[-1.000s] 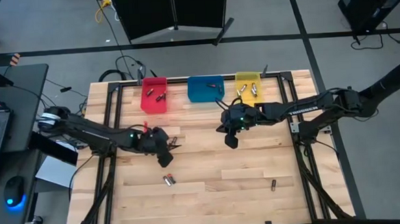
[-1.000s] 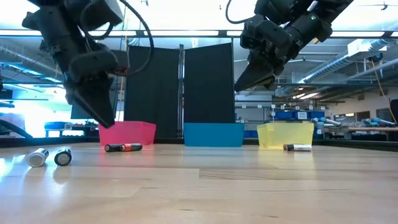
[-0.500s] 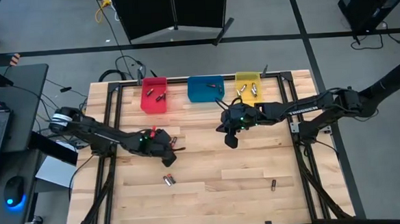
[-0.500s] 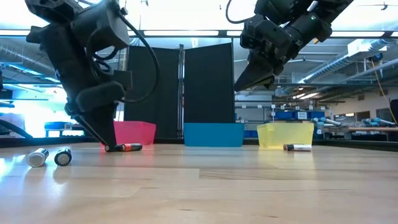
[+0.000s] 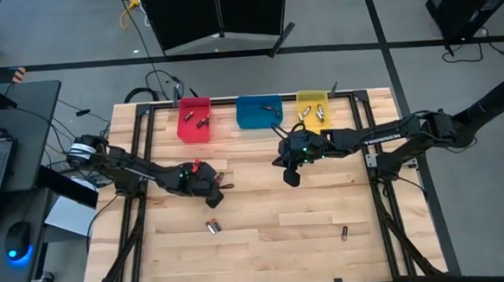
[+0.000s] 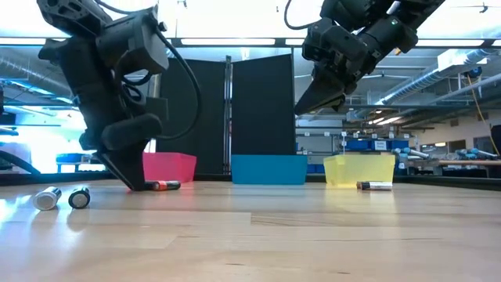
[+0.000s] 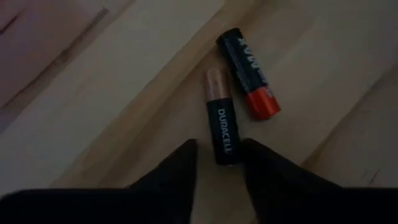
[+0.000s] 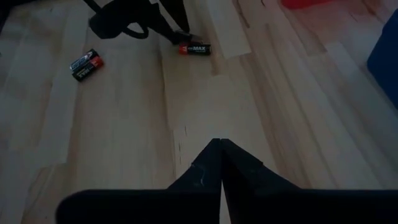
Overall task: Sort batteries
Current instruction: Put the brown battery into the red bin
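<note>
Left gripper (image 7: 219,163) is sitting low on the surface (image 5: 274,235), jaws apart and straddling one end of the copper-top battery (image 7: 220,124); no clamp visible yet. Second cell, the red-tipped battery (image 7: 250,73), is lying just beside it, nearly touching at one end. Right gripper (image 8: 220,148) is hanging mid-surface above the wood, jaws together, holding nothing.

Handling call: these cells are looking small, rigid, smooth metal, dense for their size, so they are likely rolling at any sideways nudge and slipping if pinched at the rounded ends. Best hold is across the barrel at mid-length, jaws square to the axis. Risk: the neighbour is sitting close enough to get bumped or caught too.

Other loose cells: pair of batteries (image 5: 211,226) nearer the front, single battery (image 5: 344,233) front right. Remainder are lying in the red bin (image 5: 185,132), blue bin (image 5: 249,119), yellow bin (image 5: 307,97).
</note>
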